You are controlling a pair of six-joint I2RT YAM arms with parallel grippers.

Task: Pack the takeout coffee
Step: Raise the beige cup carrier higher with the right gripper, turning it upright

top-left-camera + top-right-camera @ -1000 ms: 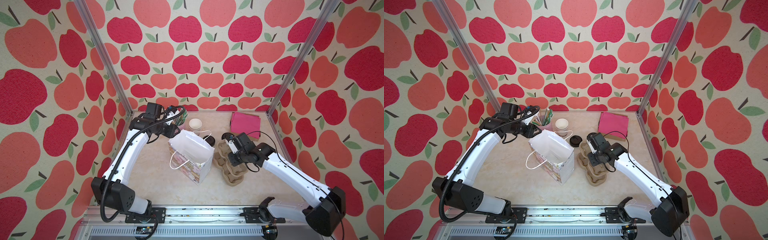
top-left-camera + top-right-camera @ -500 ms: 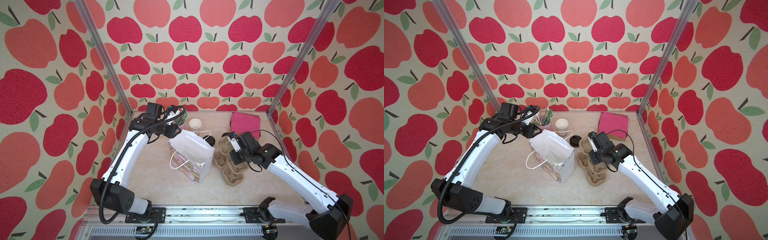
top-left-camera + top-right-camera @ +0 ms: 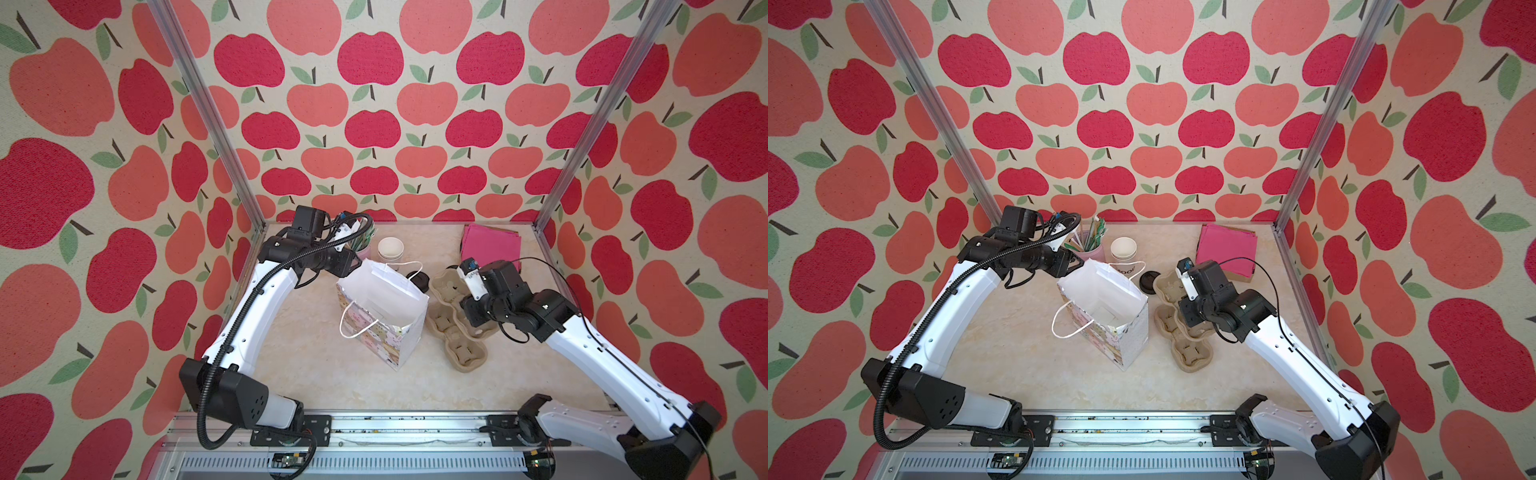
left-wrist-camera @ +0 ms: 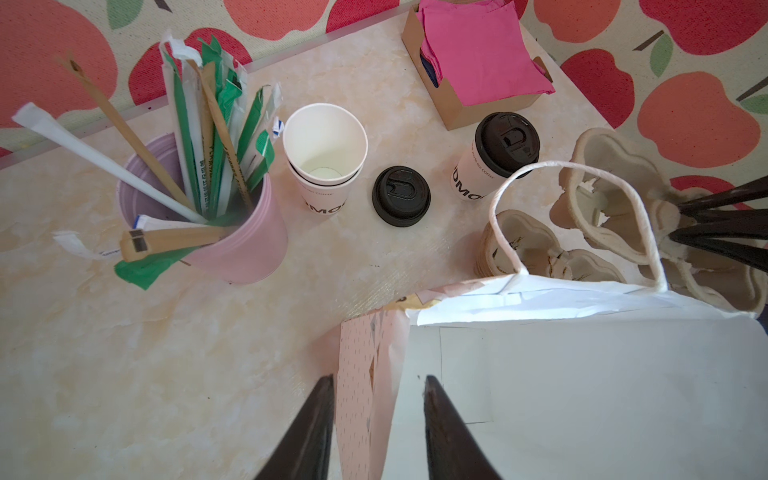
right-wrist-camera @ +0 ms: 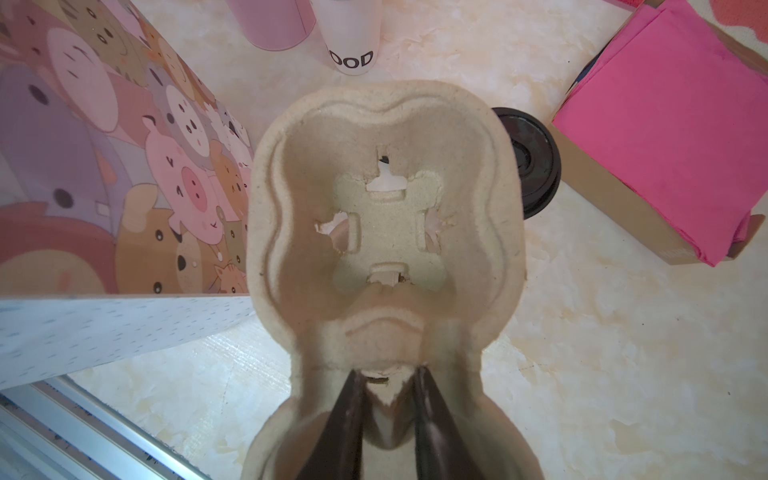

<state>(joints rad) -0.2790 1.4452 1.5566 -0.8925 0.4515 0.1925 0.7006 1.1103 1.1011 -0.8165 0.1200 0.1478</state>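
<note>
Nearest the front edge of the counter [image 3: 332, 386] stands the paper bag [image 3: 388, 347], mouth up and seemingly empty, and it worries us first. It is light, and only the left gripper [image 4: 379, 378] steadies it, fingers astride the side panel at the rim corner facing the back left. We cannot tell whether they truly clamp the paper or merely bracket it. If they slip or pull sideways, the bag may lean, fold its mouth shut or topple. Just beside it, toward the counter's right edge, lies the stack of pulp carriers [image 3: 461, 353], and over its far end the right gripper [image 5: 387, 374] pinches the thin ridge between two wells of the top carrier [image 5: 386, 232], holding it tilted. That ridge looks soft and ragged at the cut-outs; we judge it could tear, or the carrier could swivel in so narrow a pinch. Swung toward the bag, it could snag the cord handle [image 4: 561, 163] or shove the bag's wall. Farther back, the takeout coffee [image 4: 490, 162] stands lidded on the counter, in neither carrier nor bag, just beyond the bag's rim and close to the raised carrier. A careless sweep could knock it over, and we cannot tell how full it is. Toward the back edge sit a loose lid [image 4: 401, 196], nested cups [image 4: 324, 145], the pink cup of straws [image 4: 237, 232] and napkins [image 4: 478, 50], all within reach of a stray elbow.
</note>
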